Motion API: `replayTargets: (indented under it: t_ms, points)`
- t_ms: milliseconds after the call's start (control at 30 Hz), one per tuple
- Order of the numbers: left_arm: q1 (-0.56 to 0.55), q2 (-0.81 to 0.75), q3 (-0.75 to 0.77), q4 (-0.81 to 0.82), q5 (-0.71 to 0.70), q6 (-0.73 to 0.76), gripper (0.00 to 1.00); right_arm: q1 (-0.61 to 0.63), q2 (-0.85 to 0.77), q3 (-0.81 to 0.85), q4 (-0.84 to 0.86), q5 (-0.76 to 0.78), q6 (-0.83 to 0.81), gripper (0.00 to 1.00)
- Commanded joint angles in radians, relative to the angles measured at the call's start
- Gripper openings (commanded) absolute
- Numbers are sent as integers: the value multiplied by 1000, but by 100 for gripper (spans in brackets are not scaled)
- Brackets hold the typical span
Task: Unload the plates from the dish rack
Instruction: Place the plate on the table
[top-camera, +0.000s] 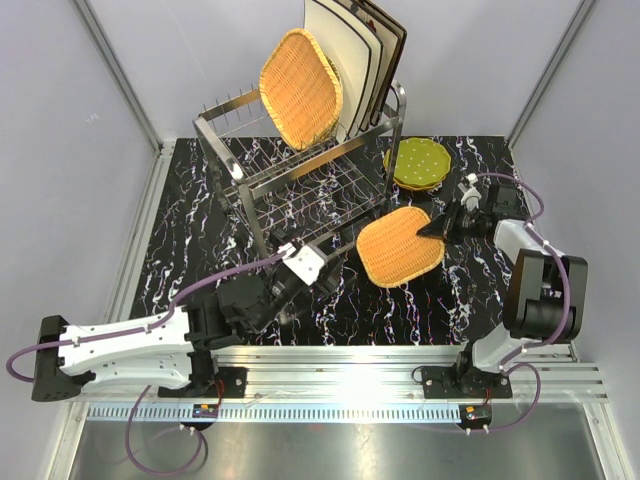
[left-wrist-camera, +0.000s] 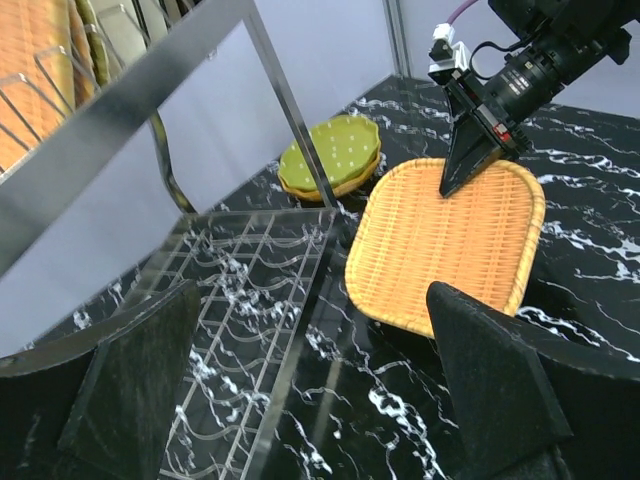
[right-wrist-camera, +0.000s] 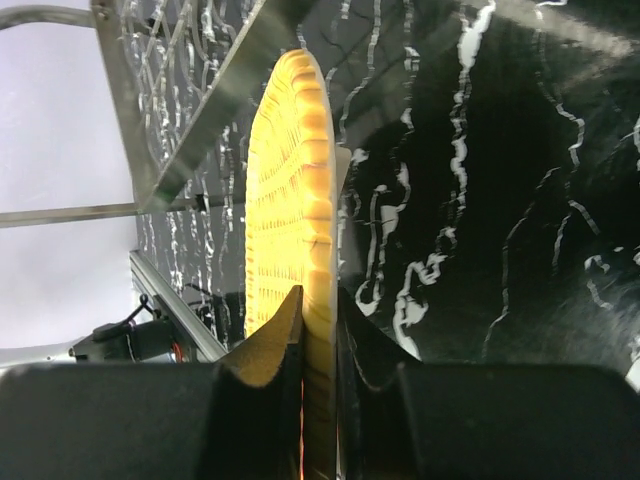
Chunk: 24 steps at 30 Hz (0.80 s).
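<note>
- The wicker plate (top-camera: 398, 248) looks light, stiff and rough-woven, so a pinch on its rim should hold. It hangs tilted just beside the dish rack (top-camera: 300, 170), low over the counter (top-camera: 200, 250).
- The right pincer (right-wrist-camera: 318, 305) pinches its rim.
- The left pincer (left-wrist-camera: 315, 390) stands spread and empty by the rack's lower tier.

My right gripper (top-camera: 434, 232) pinched the rim of a wicker plate (top-camera: 398, 248) just beside the dish rack (top-camera: 262, 183), where a second wicker plate (top-camera: 300, 88) leaned.
</note>
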Motion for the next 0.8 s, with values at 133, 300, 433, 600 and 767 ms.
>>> replayTargets:
  t_ms: [133,300,433,600,767]
  points:
    - [-3,-12,97,-99,-54,-184,99,-4,131,126,7,-31,-70,4]
    - [-3,-34,94,-95,-65,-205,99,-1,241,212,-60,0,-132,8]
    - [-3,-47,97,-90,-72,-218,99,4,312,270,-135,34,-199,21]
    - [-3,-55,118,-93,-77,-228,99,4,346,323,-198,87,-276,51]
    - [-3,-64,151,-102,-80,-244,99,4,352,355,-246,172,-343,69]
